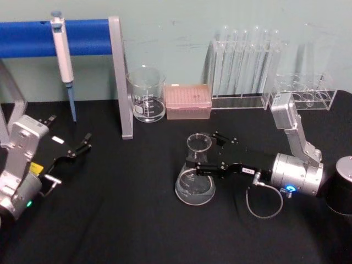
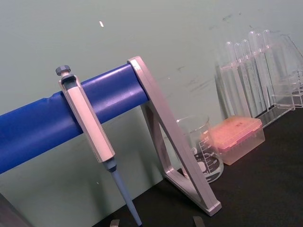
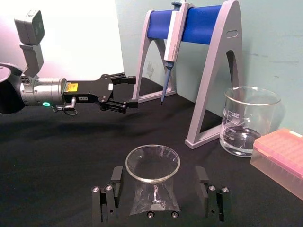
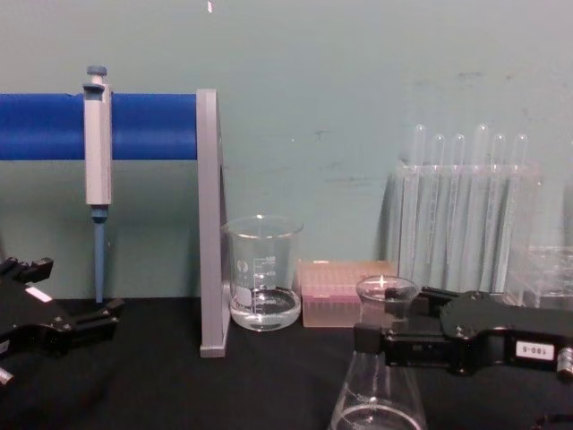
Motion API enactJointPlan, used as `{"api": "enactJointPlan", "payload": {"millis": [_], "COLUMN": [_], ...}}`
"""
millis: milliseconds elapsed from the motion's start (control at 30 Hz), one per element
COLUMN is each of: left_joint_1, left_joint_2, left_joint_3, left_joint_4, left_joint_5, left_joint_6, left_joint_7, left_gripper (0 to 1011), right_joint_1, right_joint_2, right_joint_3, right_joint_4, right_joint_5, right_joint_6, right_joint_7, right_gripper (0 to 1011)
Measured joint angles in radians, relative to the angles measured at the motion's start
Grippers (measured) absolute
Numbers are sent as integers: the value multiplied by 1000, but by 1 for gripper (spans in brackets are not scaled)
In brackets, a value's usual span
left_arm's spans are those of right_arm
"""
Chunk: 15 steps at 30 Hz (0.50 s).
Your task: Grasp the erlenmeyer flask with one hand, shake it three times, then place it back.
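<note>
On the table [image 1: 137, 225] centre | right hand [image 1: 201, 149] wide, astride erlenmeyer flask [image 1: 193, 190] neck | left hand [image 1: 85, 142] parked, spread

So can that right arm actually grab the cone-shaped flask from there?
Likely yes: the right tool sits around the neck of the erlenmeyer flask, its fingers open on either side, with nothing between them and the glass.

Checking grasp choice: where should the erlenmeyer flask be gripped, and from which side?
At the narrow neck under the rolled rim, level from the robot's right: the erlenmeyer flask stands upright, and its cone looks too wide. The right gripper straddles it, open.
</note>
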Motion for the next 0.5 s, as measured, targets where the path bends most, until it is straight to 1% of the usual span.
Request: {"api": "enactJointPlan", "payload": {"millis": [67, 167, 233, 467, 500], "left_joint_1": [0, 0, 0, 0, 0], "left_joint_2": [0, 0, 0, 0, 0], "left_joint_3": [0, 0, 0, 0, 0], "left_joint_4": [0, 0, 0, 0, 0], "left_joint_5": [0, 0, 0, 0, 0], "left_joint_6": [0, 0, 0, 0, 0], "left_joint_7": [0, 0, 0, 0, 0], "left_gripper": [1001, 1001, 1001, 1001, 1001], "right_joint_1": [0, 0, 0, 0, 0], "right_joint_2": [0, 0, 0, 0, 0], "right_joint_3": [0, 0, 0, 0, 0], "right_joint_4": [0, 0, 0, 0, 0], "right_joint_5": [0, 0, 0, 0, 0], "right_joint_6": [0, 0, 0, 0, 0], "right_joint_7": [0, 1, 1, 1, 1], "right_gripper": [930, 857, 787, 593, 531]}}
